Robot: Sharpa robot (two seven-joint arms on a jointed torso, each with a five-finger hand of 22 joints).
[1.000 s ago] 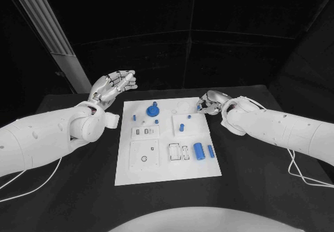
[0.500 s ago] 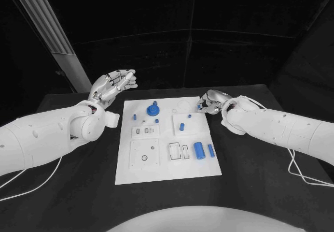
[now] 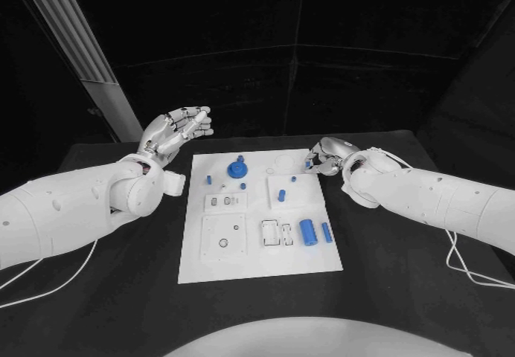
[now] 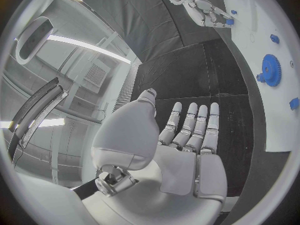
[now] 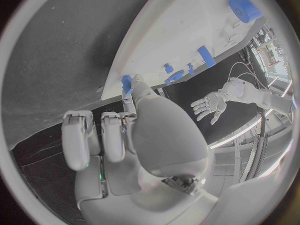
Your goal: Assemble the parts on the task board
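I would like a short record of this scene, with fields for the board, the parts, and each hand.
board: white task board flat in the middle of the black table
parts: round blue gear-like piece near the far edge; two blue cylinders lying side by side on the right part; other small blue pieces scattered
left hand: silver left hand raised beyond the board's far left corner, fingers apart, holds nothing
right hand: silver right hand at the board's far right corner, pinching a small blue piece
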